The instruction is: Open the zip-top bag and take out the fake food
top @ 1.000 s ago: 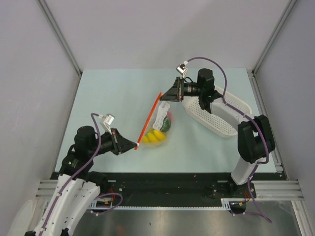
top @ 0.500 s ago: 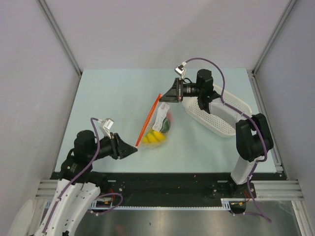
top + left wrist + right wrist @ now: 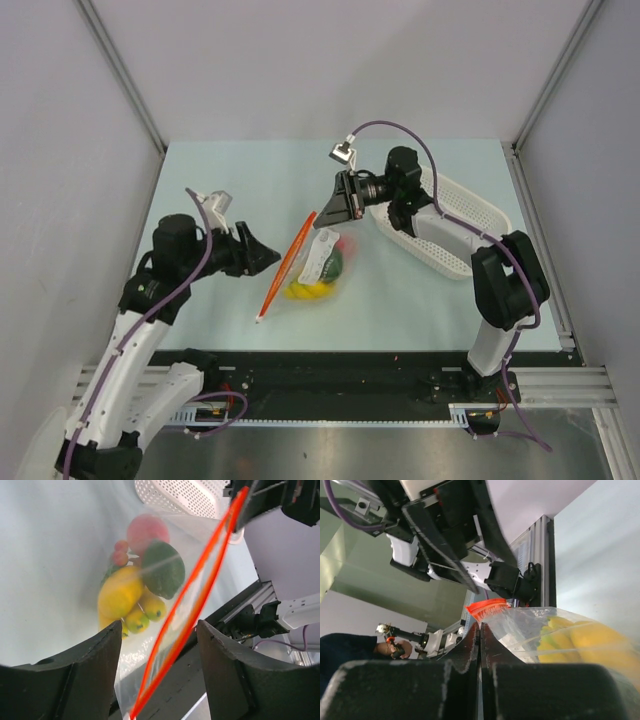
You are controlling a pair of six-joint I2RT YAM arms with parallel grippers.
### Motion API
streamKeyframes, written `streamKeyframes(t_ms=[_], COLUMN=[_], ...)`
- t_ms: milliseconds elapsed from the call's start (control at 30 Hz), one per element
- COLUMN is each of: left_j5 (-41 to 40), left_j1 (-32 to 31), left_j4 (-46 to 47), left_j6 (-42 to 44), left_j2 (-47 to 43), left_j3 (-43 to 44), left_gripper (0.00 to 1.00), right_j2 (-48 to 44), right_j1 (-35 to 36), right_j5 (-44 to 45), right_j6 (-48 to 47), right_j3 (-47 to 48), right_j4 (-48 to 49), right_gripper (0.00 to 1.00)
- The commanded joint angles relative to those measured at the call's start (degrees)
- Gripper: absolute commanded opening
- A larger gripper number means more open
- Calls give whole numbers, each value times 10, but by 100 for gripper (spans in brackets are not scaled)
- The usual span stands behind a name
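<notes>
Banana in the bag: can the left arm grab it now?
Probably not yet. The banana lies inside the bag, with plastic and the red zip between it and the open left gripper. The mouth looks barely parted, and the right gripper pinches the zip's far end.

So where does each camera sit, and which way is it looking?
Top external: above and behind, looking down on the pale blue table; both arms show.
Left wrist: on the left arm, facing the crinkly clear plastic bag past the open left tool.
Right wrist: looks along the shut right tool pinching that bag's red corner.
Shared: the bag.
</notes>
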Motion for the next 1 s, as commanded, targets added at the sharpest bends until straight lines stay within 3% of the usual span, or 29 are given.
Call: streamKeyframes(t_ms=[0, 167, 267, 467, 533, 567, 600, 633, 667, 767, 833, 867, 900, 967], left_j5=[39, 121, 104, 147, 157, 159, 159, 137, 117, 3, -69, -129, -152, -188], left_j1=[4, 4, 3, 3, 4, 3, 3, 3, 3, 3, 3, 3, 3, 3], left_j4=[50, 103, 106, 159, 170, 169, 164, 140, 122, 43, -10, -24, -35, -47], left_j6=[42, 43, 37, 1, -9, -9, -7, 2, 6, 10, -11, -23, -35, -62], left_j2=[51, 62, 77, 97, 93, 93, 89, 86, 81, 51, 30, 23, 14, -15], left_j3=[7, -30, -44, -67, -77, -79, -76, -71, -65, -29, -3, 3, 10, 12], left_gripper=[65, 68, 69, 58, 37, 28, 9, 0, 0, 0, 0, 0, 0, 0], right_j2=[5, 15, 25, 46, 45, 38, 29, 17, -6, -19, -32, -38, -53, -67], right_j1=[2, 3, 4, 6, 7, 7, 8, 8, 8, 8, 12, 13, 16, 18], right_j5=[-27, -27, -29, -18, -4, 4, 12, 39, 59, 106, 156, 184, 215, 316], right_j6=[38, 95, 150, 236, 220, 199, 157, 43, -28, -141, -181, -214, -228, -226], right_j3=[10, 9, 9, 9, 6, 5, 5, 6, 13, 16, 17, 17, 17, 18], right_j4=[73, 137, 203, 297, 284, 223, 168, 96, -57, -204, -255, -308, -333, -406], right_gripper=[0, 0, 0, 0, 0, 0, 0, 0, 0, 0, 10, 21, 46, 64])
